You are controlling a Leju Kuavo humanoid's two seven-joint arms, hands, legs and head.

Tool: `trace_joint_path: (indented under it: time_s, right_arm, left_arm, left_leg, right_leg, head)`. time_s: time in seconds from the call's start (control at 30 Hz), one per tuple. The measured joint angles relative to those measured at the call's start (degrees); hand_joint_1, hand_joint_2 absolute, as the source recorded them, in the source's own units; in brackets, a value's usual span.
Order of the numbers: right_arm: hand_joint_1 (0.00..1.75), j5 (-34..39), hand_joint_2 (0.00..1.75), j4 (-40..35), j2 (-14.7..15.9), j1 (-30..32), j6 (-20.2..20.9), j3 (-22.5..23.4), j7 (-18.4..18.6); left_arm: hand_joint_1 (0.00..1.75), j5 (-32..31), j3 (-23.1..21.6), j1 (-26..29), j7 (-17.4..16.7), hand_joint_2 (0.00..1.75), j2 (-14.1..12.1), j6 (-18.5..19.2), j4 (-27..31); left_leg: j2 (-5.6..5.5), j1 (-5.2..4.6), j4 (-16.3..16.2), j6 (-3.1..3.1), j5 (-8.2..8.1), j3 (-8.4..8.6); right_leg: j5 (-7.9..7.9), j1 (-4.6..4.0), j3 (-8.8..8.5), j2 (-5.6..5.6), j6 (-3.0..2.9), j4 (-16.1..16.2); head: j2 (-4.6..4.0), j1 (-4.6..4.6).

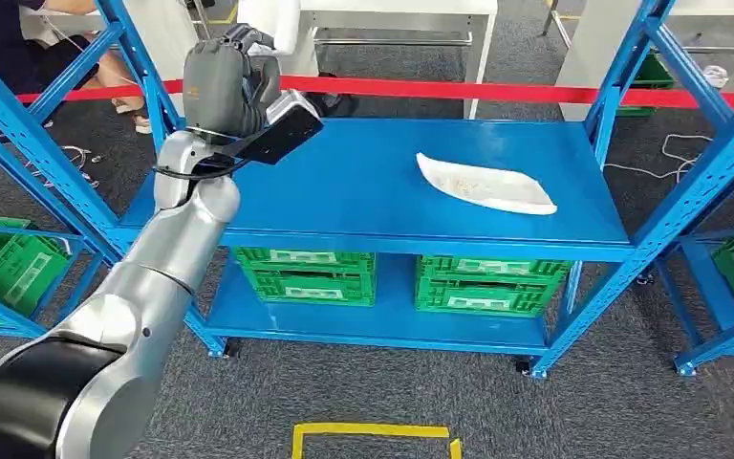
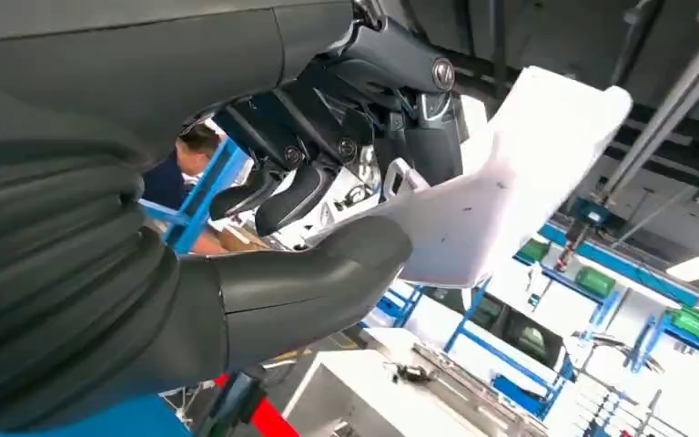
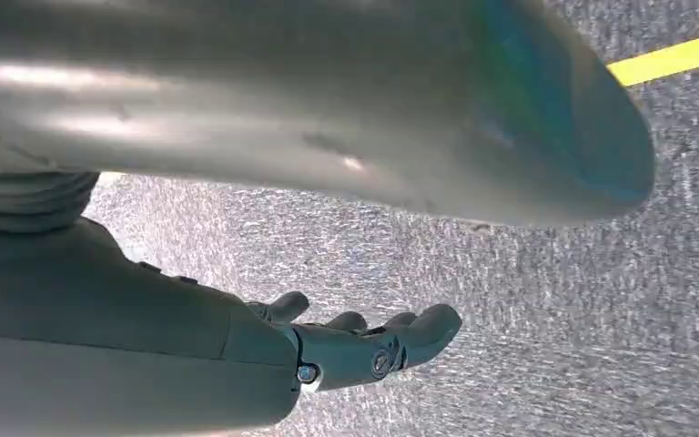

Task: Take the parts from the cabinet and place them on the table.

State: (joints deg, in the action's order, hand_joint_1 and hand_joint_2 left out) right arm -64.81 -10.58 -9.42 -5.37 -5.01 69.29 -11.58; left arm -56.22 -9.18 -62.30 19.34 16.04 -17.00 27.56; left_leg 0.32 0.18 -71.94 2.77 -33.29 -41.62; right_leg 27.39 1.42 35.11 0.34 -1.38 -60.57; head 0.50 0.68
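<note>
Below, 4 green crates on lower shelf; contents unclear.

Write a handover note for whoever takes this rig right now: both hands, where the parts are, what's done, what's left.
Left hand: raised over the blue shelf's left end, gripping a white part between thumb and fingers.
Right hand: hangs beside the body over grey carpet, fingers loosely curled, holding nothing.
Not done: one white part still lies on the shelf top, right of centre.
Left: set down the held part.
Green crates sit on the lower shelf.
</note>
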Motion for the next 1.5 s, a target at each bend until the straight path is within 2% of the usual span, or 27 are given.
trace_joint_path:
  time_s: [0.03,0.1,0.2,0.23,0.27,0.37,0.4,0.43,0.5,0.53,0.57,0.63,0.7,0.73,0.77,0.87,0.9,0.93,1.03,1.07,1.13,1.2,1.27,1.37,1.4,1.47,1.5]
  right_arm:
    - [0.00,0.0,0.00,0.0,0.0,0.0,0.0,0.0,0.0]
    - [0.00,0.0,0.00,0.0,0.0,0.0,-0.1,0.0,0.0]
    - [0.00,0.0,0.00,0.0,0.0,0.0,-0.1,0.0,-0.1]
    - [0.00,0.0,0.00,0.0,-0.1,0.0,-0.1,0.0,-0.1]
    - [0.00,0.0,0.00,0.0,-0.1,0.0,-0.2,0.0,-0.2]
    - [0.00,0.1,0.00,0.0,-0.1,0.1,-0.2,0.0,-0.2]
    - [0.00,0.2,0.00,0.0,0.0,0.0,-0.2,0.1,-0.2]
    - [0.00,0.3,0.00,0.0,0.0,0.1,-0.3,0.1,-0.1]
    - [0.00,0.5,0.00,0.0,0.0,0.0,-0.3,0.2,0.0]
    - [0.00,0.6,0.00,0.0,0.0,0.0,-0.4,0.4,0.0]
    - [0.00,0.8,0.00,0.0,0.0,0.0,-0.5,0.5,0.0]
    - [0.00,1.1,0.00,0.0,0.0,0.0,-0.5,0.5,0.0]
    - [0.00,1.2,0.00,0.0,0.0,-0.1,-0.6,0.6,-0.2]
    - [0.00,1.3,0.00,0.0,0.0,-0.2,-0.6,0.6,-0.1]
    - [0.00,1.4,0.00,0.0,0.0,-0.2,-0.6,0.7,-0.2]
    - [0.00,1.5,0.00,0.0,0.0,-0.2,-0.6,0.8,-0.1]
    - [0.00,1.5,0.00,0.0,-0.1,-0.2,-0.6,0.8,0.0]
    - [0.00,1.5,0.00,0.0,-0.1,-0.2,-0.5,0.8,0.0]
    - [0.00,1.4,0.00,0.0,-0.1,-0.3,-0.5,0.8,0.0]
    - [0.00,1.4,0.00,0.0,-0.1,-0.2,-0.5,0.8,0.1]
    - [0.00,1.4,0.00,0.0,-0.1,-0.2,-0.5,0.8,0.2]
    - [0.00,1.4,0.00,0.0,-0.1,-0.2,-0.5,0.8,0.2]
    - [0.00,1.3,0.00,0.0,-0.2,-0.3,-0.5,0.8,0.2]
    - [0.00,1.3,0.00,0.0,-0.2,-0.3,-0.5,0.8,0.2]
    - [0.00,1.3,0.00,0.0,-0.2,-0.2,-0.5,0.9,0.2]
    - [0.00,1.3,0.00,0.0,-0.2,-0.2,-0.6,0.9,0.2]
    - [0.00,1.3,0.00,0.0,-0.2,-0.2,-0.6,0.9,0.2]
  left_arm:
    - [1.75,0.0,-0.1,0.0,0.0,1.75,0.0,0.0,-0.1]
    - [1.75,0.2,-0.4,0.0,0.0,1.75,0.2,0.4,-0.4]
    - [1.75,0.5,-0.6,-0.3,0.0,1.75,0.5,0.5,-0.3]
    - [1.75,0.5,-0.7,-0.5,0.0,1.75,0.7,0.6,-0.3]
    - [1.75,0.5,-0.8,-0.7,0.0,1.75,0.8,0.6,-0.3]
    - [1.75,0.5,-1.0,-1.0,0.1,1.75,0.9,0.8,-0.3]
    - [1.75,0.5,-1.1,-1.1,0.1,1.75,1.1,1.1,-0.4]
    - [1.75,0.6,-1.2,-1.4,0.0,1.75,1.3,1.2,-0.4]
    - [1.75,0.9,-1.5,-1.8,-0.1,1.75,1.5,1.7,-0.6]
    - [1.75,1.0,-1.5,-1.8,-0.2,1.75,1.6,1.8,-0.7]
    - [1.75,1.1,-1.6,-1.9,-0.3,1.75,1.8,2.0,-1.0]
    - [1.75,1.4,-1.7,-2.0,-0.4,1.75,2.1,2.1,-1.3]
    - [1.75,1.6,-1.9,-2.3,-0.5,1.75,2.4,2.2,-1.5]
    - [1.75,1.6,-1.9,-2.6,-0.5,1.75,2.5,2.2,-1.4]
    - [1.75,1.7,-1.9,-2.7,-0.5,1.75,2.6,2.2,-1.5]
    - [1.75,2.3,-2.5,-2.9,-0.5,1.75,2.6,2.2,-1.8]
    - [1.75,2.4,-2.5,-2.9,-0.5,1.75,2.3,2.1,-1.9]
    - [1.75,2.6,-2.6,-2.9,-0.5,1.75,2.2,2.1,-1.9]
    - [1.75,2.8,-2.9,-2.8,-0.6,1.75,1.7,1.9,-2.0]
    - [1.75,2.9,-3.0,-2.7,-0.6,1.75,1.5,1.9,-2.2]
    - [1.75,3.0,-3.1,-2.6,-0.6,1.75,1.4,1.9,-2.3]
    - [1.75,3.1,-3.2,-2.7,-0.6,1.75,1.4,1.9,-2.3]
    - [1.75,3.1,-3.4,-2.8,-0.6,1.75,1.5,1.9,-2.0]
    - [1.75,3.1,-3.4,-2.8,-0.6,1.75,1.4,1.9,-2.0]
    - [1.75,3.1,-3.4,-2.8,-0.6,1.75,1.5,1.9,-2.0]
    - [1.75,3.1,-3.5,-2.9,-0.6,1.75,1.7,1.9,-2.0]
    - [1.75,3.1,-3.5,-2.9,-0.6,1.75,1.7,1.9,-2.0]
  left_leg:
    - [0.00,0.00,-3.8,0.07,-1.56,-0.97]
    - [-0.02,-0.01,-3.8,-0.17,-0.37,0.68]
    - [-0.48,-0.27,9.9,-1.62,3.85,10.06]
    - [-0.67,-0.56,12.8,-1.87,2.67,12.11]
    - [-0.66,-0.67,12.7,-1.60,3.28,11.61]
    - [-0.53,-0.68,13.7,-2.64,4.36,10.87]
    - [-0.14,-0.31,14.1,-2.98,5.12,10.95]
    - [-0.15,-0.30,14.2,-3.66,5.71,10.26]
    - [-0.09,-0.39,14.1,-3.94,6.61,9.02]
    - [-0.01,-0.46,13.9,-3.99,7.04,8.38]
    - [0.02,-0.49,13.7,-3.94,7.48,7.58]
    - [0.06,-0.44,13.1,-3.71,8.08,6.22]
    - [0.10,-0.32,12.2,-3.27,8.43,5.05]
    - [0.15,-0.59,11.8,-2.97,8.61,4.44]
    - [0.16,-0.65,11.7,-2.63,8.84,4.30]
    - [0.18,-0.75,11.9,-1.52,9.93,4.08]
    - [-0.01,-0.60,11.6,-1.15,9.35,3.72]
    - [-0.17,-0.56,10.3,-0.85,7.21,2.93]
    - [-0.18,-0.24,-1.6,-0.15,-1.06,-0.38]
    - [-0.18,-0.22,-4.5,-0.08,-1.69,-0.83]
    - [-0.18,-0.19,-3.3,-0.28,1.13,1.45]
    - [-0.27,-0.29,5.9,-1.02,4.42,7.99]
    - [-0.53,-0.72,13.4,-1.65,2.13,12.88]
    - [-0.56,-1.10,13.5,-2.64,3.04,11.67]
    - [-0.29,-0.45,14.3,-3.25,4.05,11.50]
    - [-0.08,-0.40,14.4,-4.03,5.40,10.57]
    - [-0.07,-0.42,14.3,-4.11,6.01,9.77]
  right_leg:
    - [-0.38,-0.03,0.55,0.00,0.00,0.0]
    - [-1.14,-0.08,1.50,0.02,0.10,-0.1]
    - [-2.12,-0.15,2.33,0.19,0.51,-0.1]
    - [-2.50,-0.34,2.65,0.15,0.98,0.0]
    - [-2.90,-0.10,2.62,0.06,1.39,0.3]
    - [-4.18,-0.30,2.63,0.14,2.54,1.1]
    - [-3.15,0.04,2.94,0.05,2.63,0.5]
    - [-0.31,-0.08,3.88,-0.05,2.81,-1.6]
    - [5.40,-0.04,6.49,-0.06,3.22,-9.5]
    - [7.12,-0.09,7.68,-0.06,3.43,-13.7]
    - [7.25,-0.07,8.12,-0.07,3.55,-16.5]
    - [4.13,-0.05,5.13,-0.11,3.59,-13.4]
    - [1.30,-0.01,-1.75,-0.30,3.49,-3.2]
    - [3.48,-0.22,-3.60,-0.41,3.20,-0.1]
    - [2.68,-0.58,-3.01,-0.20,2.33,-0.5]
    - [2.06,-0.39,-2.40,-0.10,1.03,0.1]
    - [1.40,-0.09,-2.14,-0.33,0.55,0.4]
    - [0.90,-0.08,-1.67,-0.30,0.10,0.5]
    - [-0.63,-0.09,0.30,-0.27,-0.10,0.5]
    - [-1.12,-0.09,0.93,-0.27,-0.05,0.4]
    - [-2.12,-0.10,2.23,-0.27,0.11,0.4]
    - [-3.05,-0.17,3.12,-0.22,0.42,0.4]
    - [-3.83,-0.25,3.47,-0.23,1.09,0.4]
    - [-5.36,-0.02,3.37,-0.25,2.32,1.4]
    - [-5.47,-0.06,3.65,-0.15,2.67,1.5]
    - [-0.03,-0.07,5.24,-0.17,2.82,-2.4]
    - [3.45,-0.08,6.57,-0.18,3.00,-7.0]
  head:
    - [0.00,0.04]
    - [0.00,0.04]
    - [0.00,0.13]
    - [0.00,0.07]
    - [0.00,0.11]
    - [0.00,0.20]
    - [0.00,0.15]
    - [0.00,-0.11]
    - [0.00,-0.55]
    - [0.00,-0.55]
    - [-0.02,-0.61]
    - [-0.02,-0.70]
    - [0.00,-0.74]
    - [0.00,-0.79]
    - [0.00,-0.70]
    - [0.00,-0.66]
    - [0.00,-0.68]
    - [-0.02,-0.55]
    - [0.00,-0.04]
    - [0.00,0.00]
    - [0.00,0.04]
    - [0.00,0.11]
    - [-0.02,0.07]
    - [0.00,0.13]
    - [0.00,0.13]
    - [0.00,-0.28]
    - [0.00,-0.59]
